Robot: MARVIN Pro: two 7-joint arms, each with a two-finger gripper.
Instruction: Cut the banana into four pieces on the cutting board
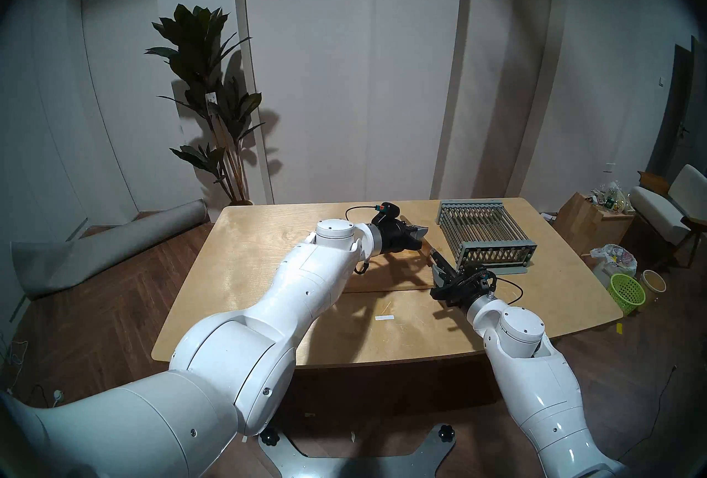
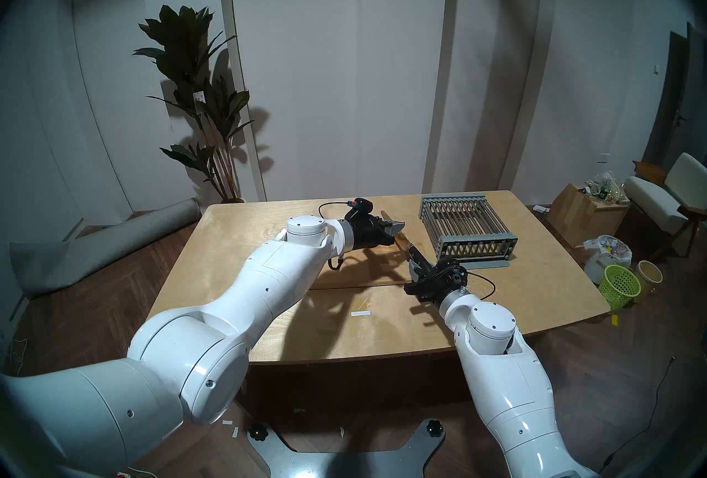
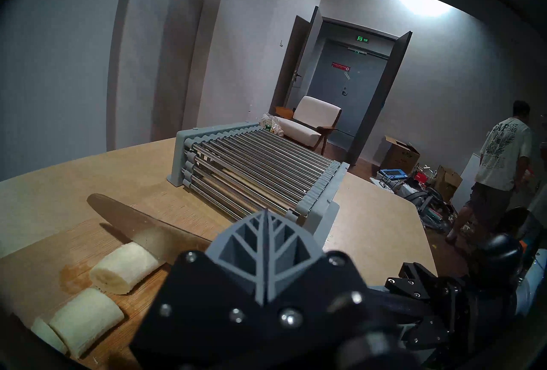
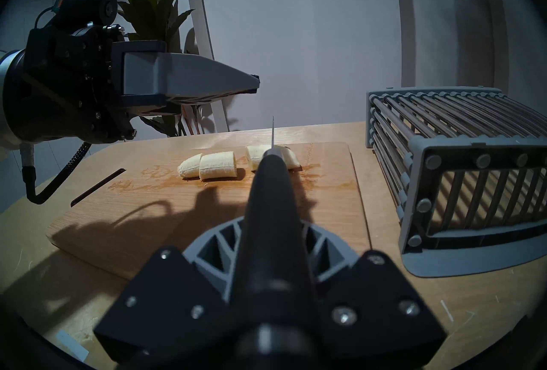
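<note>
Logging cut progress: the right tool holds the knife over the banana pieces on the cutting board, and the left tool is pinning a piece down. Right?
Not quite. The left tool is shut and pins nothing: the right wrist view shows it in the air above the cutting board, clear of the banana pieces. The rest holds: the right tool grips the knife over the pieces.

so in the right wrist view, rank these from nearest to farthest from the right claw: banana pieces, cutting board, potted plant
1. The cutting board: its near edge lies just ahead of the right claw, which holds the knife.
2. The banana pieces: farther up the board, in a row at the blade.
3. The potted plant: far back by the wall, beyond the table.
</note>
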